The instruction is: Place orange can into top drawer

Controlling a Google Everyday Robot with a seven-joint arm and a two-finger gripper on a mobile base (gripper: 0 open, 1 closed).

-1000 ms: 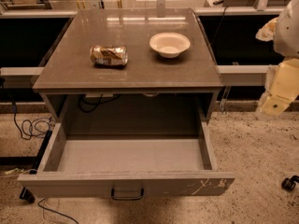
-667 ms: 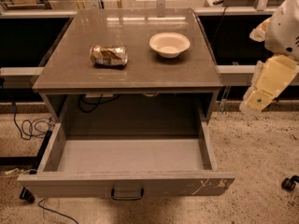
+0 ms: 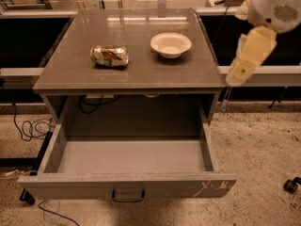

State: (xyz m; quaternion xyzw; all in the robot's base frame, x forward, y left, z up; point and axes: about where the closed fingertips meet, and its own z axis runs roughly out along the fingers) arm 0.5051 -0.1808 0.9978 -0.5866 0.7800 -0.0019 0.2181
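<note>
The orange can (image 3: 109,56) lies on its side on the grey table top (image 3: 131,74), left of centre, with nothing touching it. The top drawer (image 3: 129,157) is pulled fully open below the table top and is empty; its dark handle (image 3: 128,195) is centred on the front and white scratches (image 3: 207,187) mark the right end. My gripper (image 3: 234,76) hangs at the end of the cream arm (image 3: 256,41), just off the table's right edge, well above the table top and well right of the can.
A white bowl (image 3: 170,44) stands on the table top, right of the can. Black cables (image 3: 28,126) lie on the speckled floor at the left. A caster wheel (image 3: 291,185) is at the far right. A rail (image 3: 263,72) runs behind the arm.
My arm has swung in from the right edge of the view, leftward and toward the table's right side. The can, bowl and drawer have not moved.
</note>
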